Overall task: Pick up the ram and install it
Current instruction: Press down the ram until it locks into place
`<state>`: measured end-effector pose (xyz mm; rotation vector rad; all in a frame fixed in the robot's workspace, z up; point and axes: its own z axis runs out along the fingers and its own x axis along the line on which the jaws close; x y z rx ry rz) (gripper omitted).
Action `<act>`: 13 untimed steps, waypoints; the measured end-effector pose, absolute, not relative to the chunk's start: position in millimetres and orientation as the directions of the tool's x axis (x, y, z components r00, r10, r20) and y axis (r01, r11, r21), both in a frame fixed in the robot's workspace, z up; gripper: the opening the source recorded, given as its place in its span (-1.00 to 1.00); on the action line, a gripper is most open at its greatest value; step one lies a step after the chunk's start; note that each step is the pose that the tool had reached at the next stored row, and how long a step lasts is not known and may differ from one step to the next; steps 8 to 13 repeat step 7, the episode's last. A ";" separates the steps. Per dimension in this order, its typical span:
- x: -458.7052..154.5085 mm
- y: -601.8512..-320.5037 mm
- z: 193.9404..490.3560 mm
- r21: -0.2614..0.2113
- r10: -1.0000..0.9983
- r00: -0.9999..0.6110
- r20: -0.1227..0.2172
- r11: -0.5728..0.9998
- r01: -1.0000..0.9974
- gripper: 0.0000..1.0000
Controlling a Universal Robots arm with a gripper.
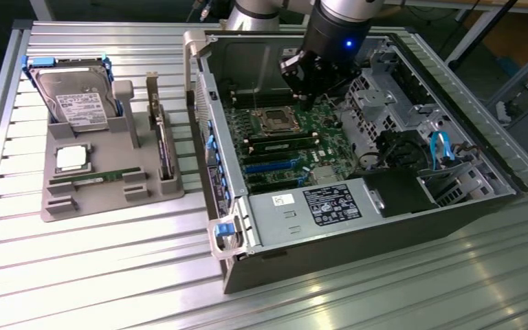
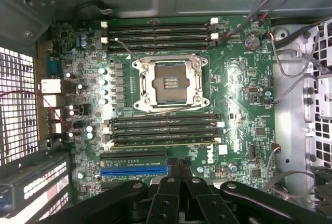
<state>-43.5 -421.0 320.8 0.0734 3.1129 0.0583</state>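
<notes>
Over the open computer case (image 1: 365, 206) in the exterior view, I have my gripper (image 1: 312, 86) hanging above the motherboard (image 1: 287, 148), close to the empty CPU socket (image 1: 271, 121); the case lies on its side with the panel off, which I judge is what gives the arm a straight way down to the board. A ram stick (image 1: 282, 142) sits in one of the slots just beside the socket, toward the near side of the board, and looks seated. On the exterior view's left stands a grey holder tray (image 1: 108, 185) with a hard drive (image 1: 73, 100) propped upright, a CPU chip (image 1: 71, 158) lying flat, another thin green stick (image 1: 99, 178) in a low groove, and an expansion card (image 1: 161, 141) on edge; each part has its own recess, presumably so that I can find it in a known pose. From the wrist view, I look straight down on the motherboard (image 2: 233, 79): the CPU socket (image 2: 167, 83) is open and bare, with slot banks on both sides of it. One slot in the bank nearer the gripper (image 2: 176, 175) holds the ram (image 2: 161, 139), its latches at the ends. My fingers are shut together with nothing between them, so the gripper carries no part.
</notes>
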 end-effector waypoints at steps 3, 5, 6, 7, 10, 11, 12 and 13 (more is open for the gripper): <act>-44.0 -421.0 320.8 0.038 0.047 -0.999 -0.026 0.998 0.046 -0.80; -44.1 -421.0 320.8 0.038 0.048 -0.999 -0.026 0.998 0.047 -0.80; -44.1 -421.0 320.8 0.038 0.048 -0.999 -0.026 0.998 0.047 -0.80; -44.1 -421.0 320.8 0.038 0.048 -0.999 -0.026 0.998 0.047 -0.80; -44.1 -421.0 320.8 0.038 0.048 -0.999 -0.026 0.998 0.047 -0.80; -44.1 -421.0 320.8 0.038 0.048 -0.999 -0.026 0.998 0.047 -0.80; -44.1 -421.0 320.8 0.038 0.048 -0.999 -0.026 0.998 0.047 -0.80; -44.1 -421.0 320.8 0.038 0.048 -0.999 -0.026 0.998 0.047 -0.80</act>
